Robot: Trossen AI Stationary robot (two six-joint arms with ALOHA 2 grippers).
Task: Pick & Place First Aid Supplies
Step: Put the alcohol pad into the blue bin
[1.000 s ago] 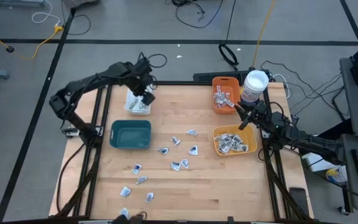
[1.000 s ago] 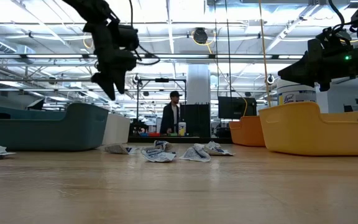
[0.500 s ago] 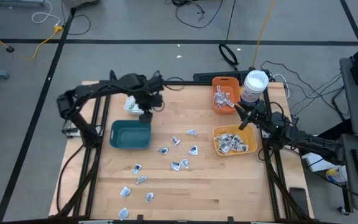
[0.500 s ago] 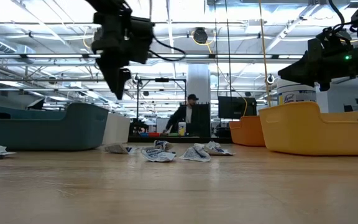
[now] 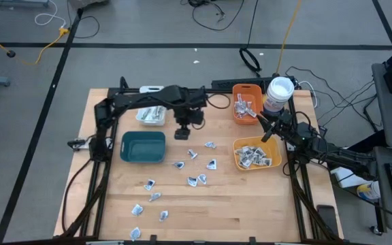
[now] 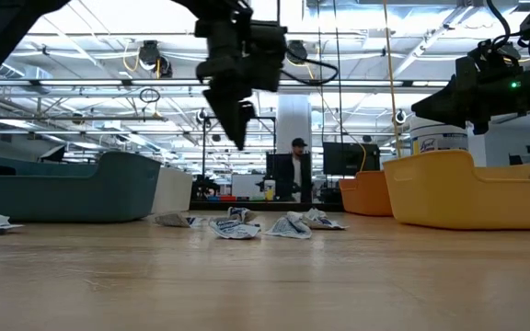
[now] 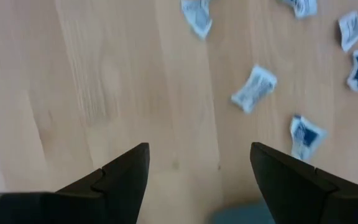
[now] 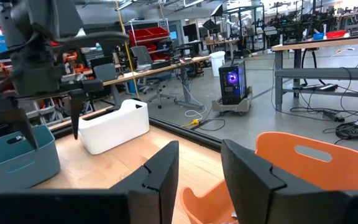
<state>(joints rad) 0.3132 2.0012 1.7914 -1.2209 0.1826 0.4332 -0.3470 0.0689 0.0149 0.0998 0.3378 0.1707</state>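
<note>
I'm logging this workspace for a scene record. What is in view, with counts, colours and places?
Small flat white-grey first aid packets: about a dozen, bluish print, scattered loose on the table's middle and near side.
White plastic bin: one, far left, holding packets.
Teal plastic bin: one, nearer than the white bin.
Orange plastic bin: one, far right, holding packets.
Yellow plastic bin: one, nearer than the orange bin, holding packets.
Round white-lidded tub: one, beside the orange bin.
Person: one, dark clothes, in the room behind.
Left gripper: open, above bare wood near the scattered packets.
Right gripper: open, between the orange and yellow bins.
</note>
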